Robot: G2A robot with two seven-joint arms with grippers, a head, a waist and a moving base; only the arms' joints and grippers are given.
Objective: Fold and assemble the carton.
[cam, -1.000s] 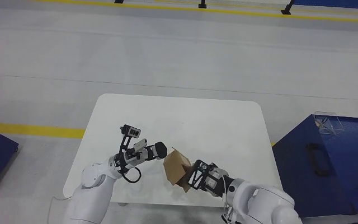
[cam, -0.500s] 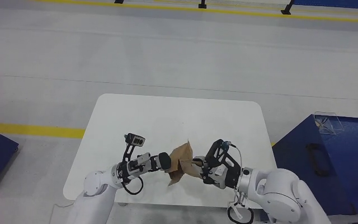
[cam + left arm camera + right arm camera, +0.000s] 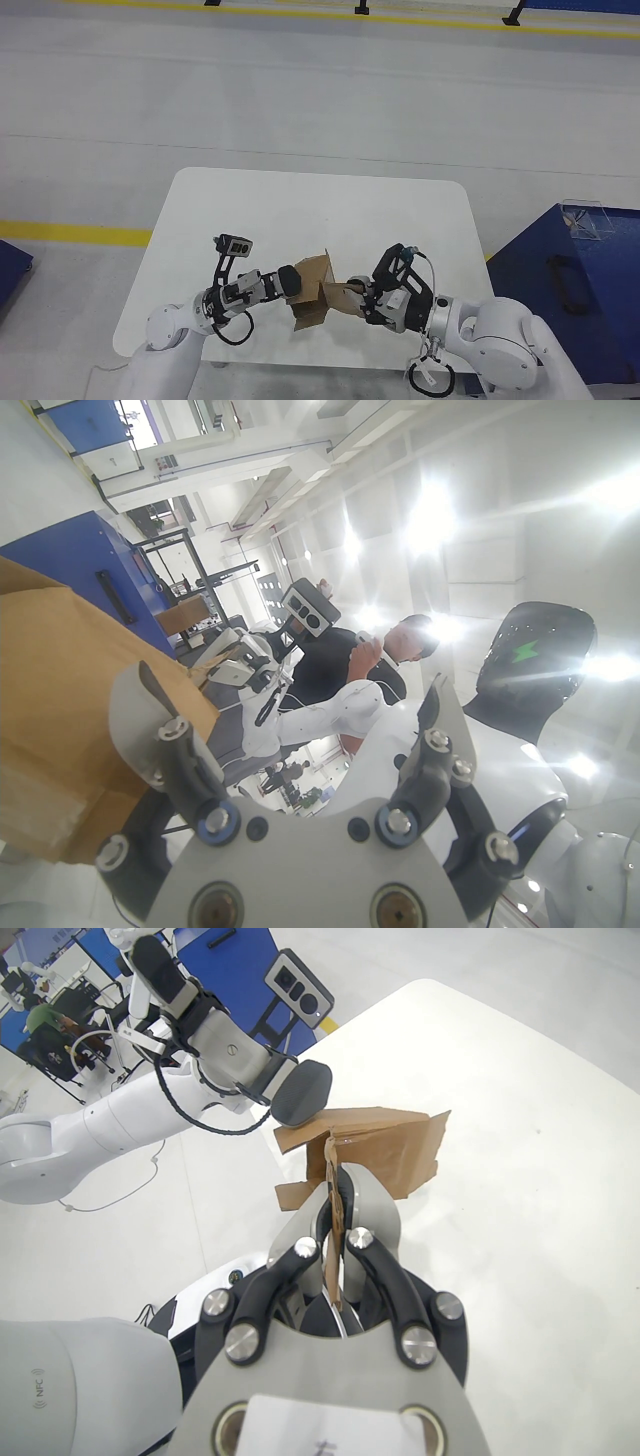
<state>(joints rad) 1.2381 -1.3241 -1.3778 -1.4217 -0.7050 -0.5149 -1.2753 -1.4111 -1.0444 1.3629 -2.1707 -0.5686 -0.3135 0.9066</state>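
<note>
**Top view.** The brown cardboard carton (image 3: 313, 290) sits half opened over the white table (image 3: 300, 210), close to the table's front edge and about midway along it. The left gripper (image 3: 288, 281) meets it from the table's left side and the right gripper (image 3: 352, 292) from the table's right. The carton's long axis seems to slant from the table's front edge toward its middle. It is tilted, not square to the table's edges.

**Left wrist view.** The left gripper's fingers (image 3: 145, 710) stand wide apart with nothing between them. The carton lies against the outer side of one finger. This arm is therefore a pusher here, not a holder.

**Right wrist view.** The right gripper is closed tight on a side flap (image 3: 334, 1168), which is seen edge-on between its fingers. The carton body reaches away from this flap toward the table's middle, with its broad top panel facing up. One black pad (image 3: 300, 1093) of the left gripper rests on that panel's end nearest the table's left side. I cannot tell whether the carton's lower edge touches the table, nor which way its mouth opens.

The step in hand looks like squaring the body and folding a panel down. To do it well, the right grip should hold firm as the anchor. The left pad should press flat along the crease, not on the loose corner, and move slowly. That way the flap hinges and does not buckle or tear out of the grip.
</note>
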